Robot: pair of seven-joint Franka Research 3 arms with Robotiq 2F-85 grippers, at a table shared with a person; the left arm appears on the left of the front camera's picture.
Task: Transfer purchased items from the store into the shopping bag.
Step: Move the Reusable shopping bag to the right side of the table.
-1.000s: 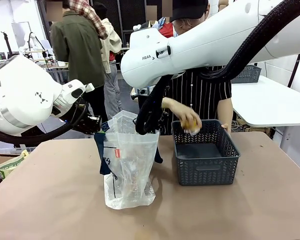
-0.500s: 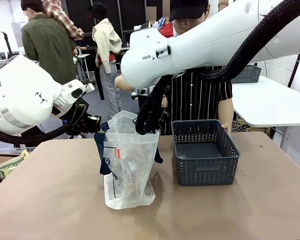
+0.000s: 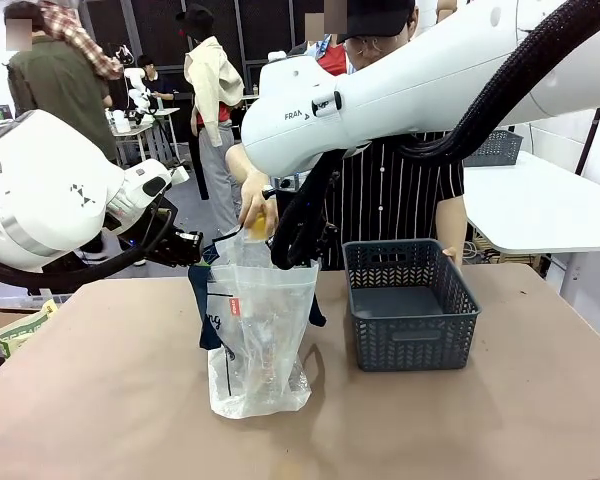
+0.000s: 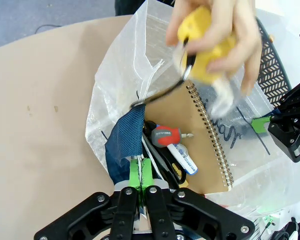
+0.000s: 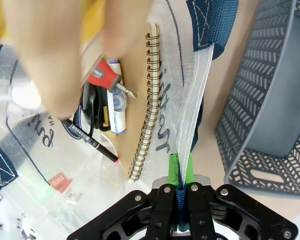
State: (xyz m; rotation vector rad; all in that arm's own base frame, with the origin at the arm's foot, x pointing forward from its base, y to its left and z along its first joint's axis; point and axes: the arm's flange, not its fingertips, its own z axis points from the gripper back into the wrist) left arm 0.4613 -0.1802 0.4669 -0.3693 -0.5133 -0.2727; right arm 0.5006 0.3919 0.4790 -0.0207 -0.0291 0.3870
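The shopping bag stands upright mid-table with its mouth held wide. My left gripper is shut on its navy strap, at the bag's left rim. My right gripper is shut on the opposite strap and rim. A person's hand holds a yellow round tub just over the open mouth. Inside lie a brown spiral notebook, a red-handled tool and a pen. The store, a dark grey basket, sits right of the bag.
The person stands at the far edge behind the basket, other hand by its rim. My right arm crosses high over the table. Bare brown tabletop lies left and in front of the bag.
The person's hand lifted the yellow tub out of the basket and carried it left to above the bag's mouth. Both grippers stayed put, still shut on the straps.
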